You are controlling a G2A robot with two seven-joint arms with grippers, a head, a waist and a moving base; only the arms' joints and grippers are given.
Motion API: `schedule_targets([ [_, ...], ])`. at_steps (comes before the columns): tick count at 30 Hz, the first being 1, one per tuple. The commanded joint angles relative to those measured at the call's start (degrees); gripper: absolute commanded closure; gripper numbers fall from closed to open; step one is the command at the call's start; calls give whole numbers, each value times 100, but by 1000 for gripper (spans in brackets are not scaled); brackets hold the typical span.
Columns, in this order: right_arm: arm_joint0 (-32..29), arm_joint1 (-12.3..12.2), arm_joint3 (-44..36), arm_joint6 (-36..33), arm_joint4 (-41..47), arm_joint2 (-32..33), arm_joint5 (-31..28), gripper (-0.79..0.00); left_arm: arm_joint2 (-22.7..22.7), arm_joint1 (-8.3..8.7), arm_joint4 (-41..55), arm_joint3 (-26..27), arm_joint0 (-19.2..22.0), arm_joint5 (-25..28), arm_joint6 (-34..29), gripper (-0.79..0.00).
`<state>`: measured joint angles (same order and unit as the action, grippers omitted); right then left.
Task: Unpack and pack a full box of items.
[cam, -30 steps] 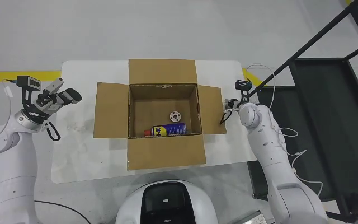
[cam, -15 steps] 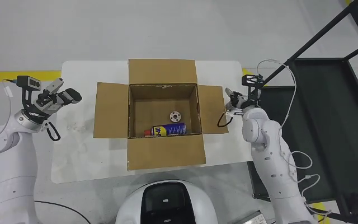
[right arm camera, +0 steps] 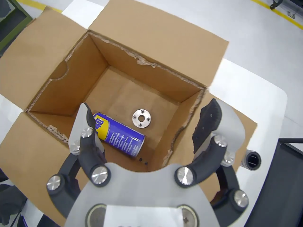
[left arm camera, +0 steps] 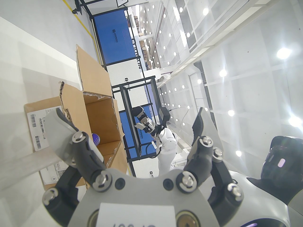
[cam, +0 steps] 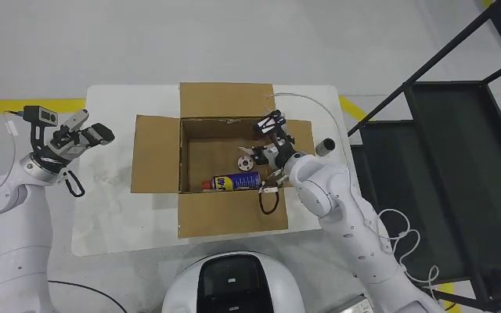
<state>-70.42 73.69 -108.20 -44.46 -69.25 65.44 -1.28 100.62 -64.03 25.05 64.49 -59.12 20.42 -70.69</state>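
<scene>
While the right tool (right arm camera: 148, 109) hangs over the open cardboard box (right arm camera: 78, 72), its two fingers are spread wide with nothing between them. Directly beneath it, on the box floor, a blue and yellow spray can (right arm camera: 118, 135) lies on its side along the wall nearest the tool. Just beyond the can and apart from it, a small round metal disc (right arm camera: 141, 118) with holes lies flat. Outside the box, beside the tool's wrist, a short dark cylinder (right arm camera: 252, 159) stands upright on the white bench (right arm camera: 255, 100), just beside the box's side flap. Far across the box from this tool, the left tool (cam: 82, 129) is held near the bench's opposite edge, its fingers also spread and empty. All four box flaps are folded outward. Unpacking looks only just begun. One item appears to be out, and the can and disc are left to lift out before anything is packed back in.
</scene>
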Motion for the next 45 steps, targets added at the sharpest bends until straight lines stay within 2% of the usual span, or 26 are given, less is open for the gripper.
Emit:
schedule_targets([
  [1,143,35,141,-58,-36,-216,72,-785,0,0,0,0,0,0,0,-785],
  [9,351,140,472,-13,98,-628,248,-785,0,0,0,0,0,0,0,-785],
  [12,259,152,394,176,232,-619,291,-785,0,0,0,0,0,0,0,-785],
  [45,259,152,394,176,232,-619,291,-785,0,0,0,0,0,0,0,-785],
])
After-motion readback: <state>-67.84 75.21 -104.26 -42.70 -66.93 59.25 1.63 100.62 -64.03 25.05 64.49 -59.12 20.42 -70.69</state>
